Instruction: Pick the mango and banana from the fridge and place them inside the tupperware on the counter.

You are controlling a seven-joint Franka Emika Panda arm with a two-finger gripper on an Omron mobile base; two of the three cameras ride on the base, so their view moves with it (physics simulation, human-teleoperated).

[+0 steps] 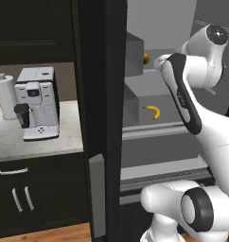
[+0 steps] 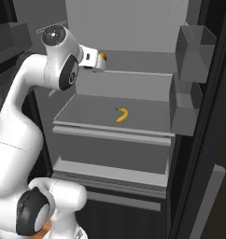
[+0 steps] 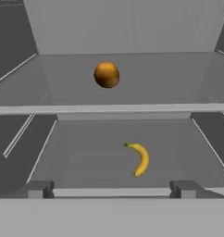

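Where shelves sit, unlabelled mango (image 3: 107, 75), banana (image 3: 139, 159).

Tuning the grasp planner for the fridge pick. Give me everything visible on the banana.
The banana is a small, curved yellow fruit with dark tips, smooth and unpeeled. It lies flat on a grey fridge shelf, the one below the shelf that carries the mango. In the hand view its arc bulges to the right, the stem end toward the back wall. It sits alone near the shelf's middle, also seen in the left base view and right base view. Only the shelf touches it.
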